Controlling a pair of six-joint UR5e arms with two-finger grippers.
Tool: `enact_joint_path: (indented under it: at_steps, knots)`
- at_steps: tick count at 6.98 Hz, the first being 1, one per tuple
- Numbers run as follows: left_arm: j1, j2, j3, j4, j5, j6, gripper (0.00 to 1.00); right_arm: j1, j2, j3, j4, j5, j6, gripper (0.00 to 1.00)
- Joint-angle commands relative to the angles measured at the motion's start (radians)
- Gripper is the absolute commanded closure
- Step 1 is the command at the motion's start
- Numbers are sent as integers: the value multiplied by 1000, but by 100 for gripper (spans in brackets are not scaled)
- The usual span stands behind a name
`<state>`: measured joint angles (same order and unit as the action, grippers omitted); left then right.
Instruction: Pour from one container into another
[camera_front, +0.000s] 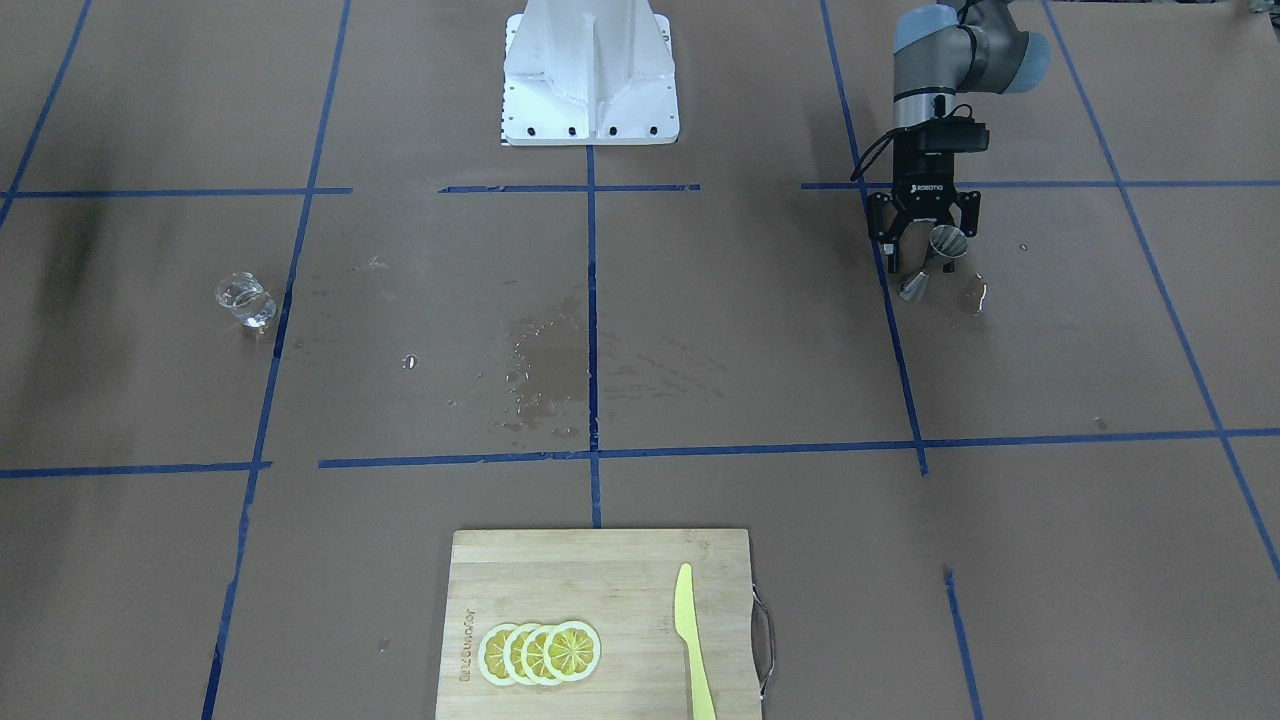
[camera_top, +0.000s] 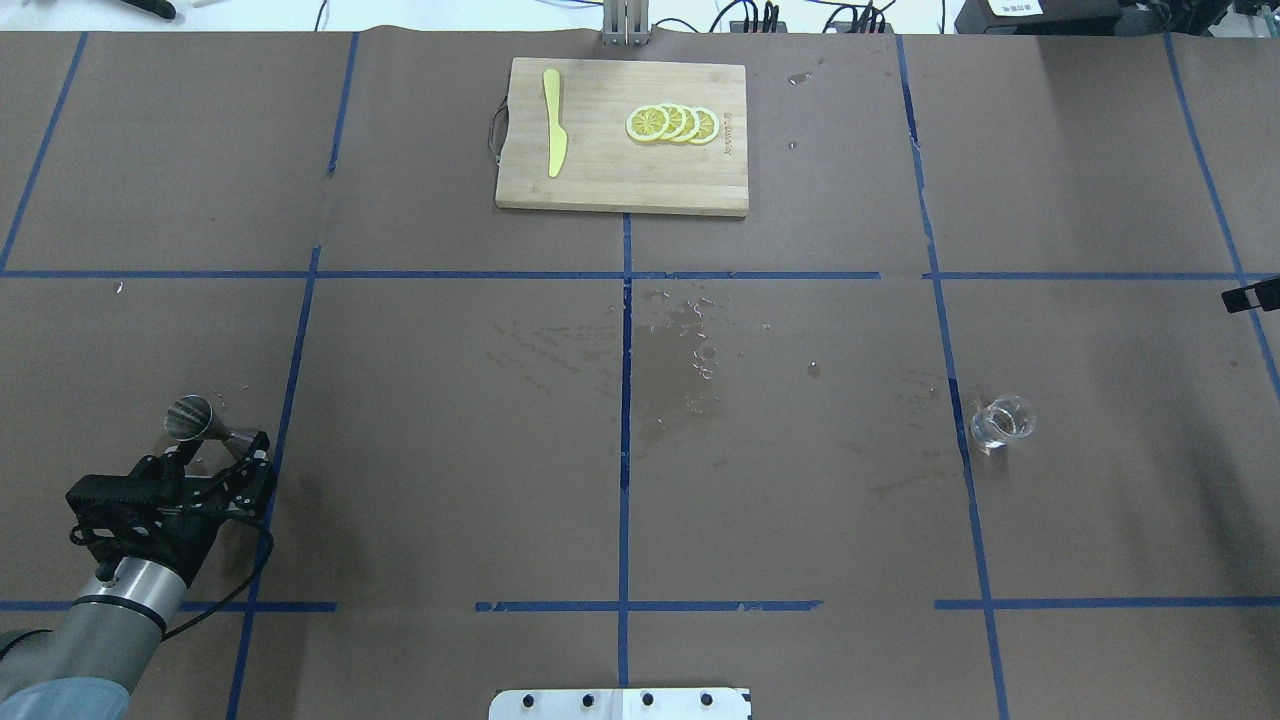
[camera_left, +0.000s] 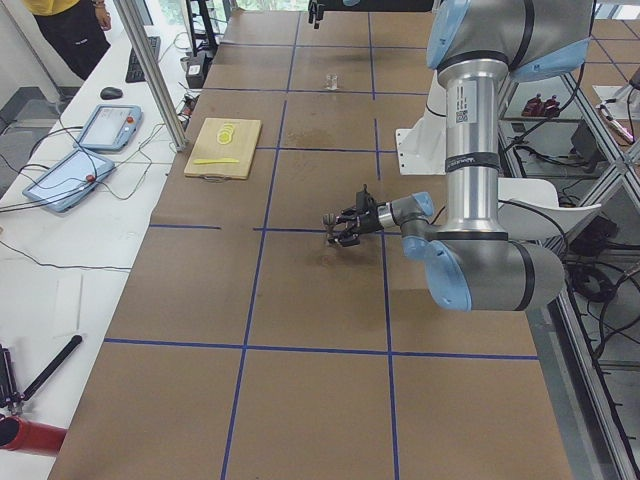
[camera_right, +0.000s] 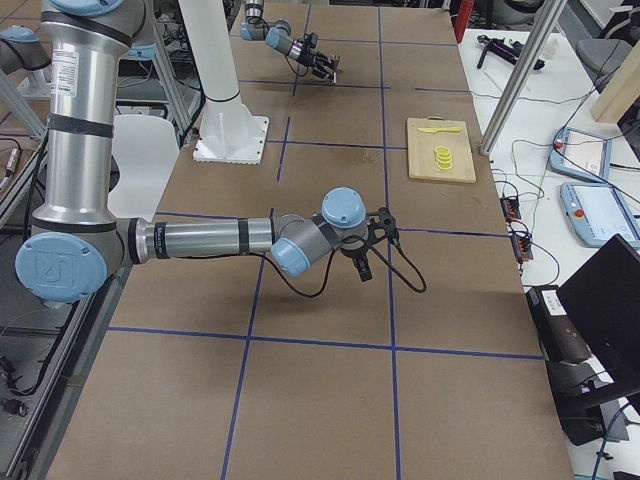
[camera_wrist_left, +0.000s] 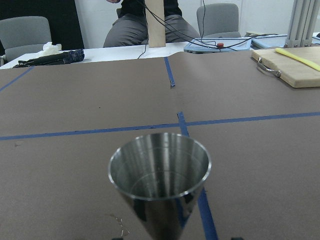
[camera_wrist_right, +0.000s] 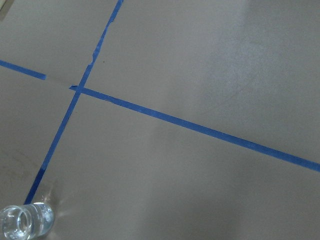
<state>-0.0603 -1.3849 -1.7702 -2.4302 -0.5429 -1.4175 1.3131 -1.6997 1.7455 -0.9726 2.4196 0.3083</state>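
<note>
The steel jigger (camera_front: 933, 262) stands on the table at my far left, its wide mouth (camera_wrist_left: 159, 167) filling the left wrist view. My left gripper (camera_front: 922, 262) lies low behind it, open, fingers spread either side of the lower cone (camera_top: 243, 440); I see no contact. The clear glass cup (camera_top: 1002, 420) with liquid in it stands alone on the right half and also shows at the bottom left corner of the right wrist view (camera_wrist_right: 25, 222). My right gripper (camera_right: 362, 262) hovers off the table's right end, and its fingers are open.
A wooden cutting board (camera_top: 600, 185) with lemon slices (camera_top: 672, 123) and a yellow knife (camera_top: 553, 135) lies at the far edge. Wet patches (camera_top: 690, 350) mark the table's middle, and a small puddle (camera_front: 975, 295) sits beside the jigger. The robot's base plate (camera_front: 590, 90) stands at the near edge.
</note>
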Motion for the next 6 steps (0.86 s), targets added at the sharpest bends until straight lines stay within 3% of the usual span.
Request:
enact_joint_path:
  at_steps: [1, 2, 3, 4, 5, 6]
  knots:
    - [-13, -2, 0, -1, -17, 0, 23, 0, 0, 0, 0, -1, 0, 0]
    - [-13, -2, 0, -3, -17, 0, 30, 0, 0, 0, 0, -1, 0, 0]
    - [-13, -3, 0, -3, -17, 0, 51, 0, 0, 0, 0, -1, -2, 0]
    - [-16, -2, -2, -44, -17, 5, 92, 0, 2, -1, 0, -2, -2, 0]
    - [-19, 1, 0, -82, -17, 5, 100, 0, 2, -1, 0, -2, -2, 0]
    - [-22, 1, 0, -82, -17, 6, 100, 0, 2, -1, 0, -1, -2, 0]
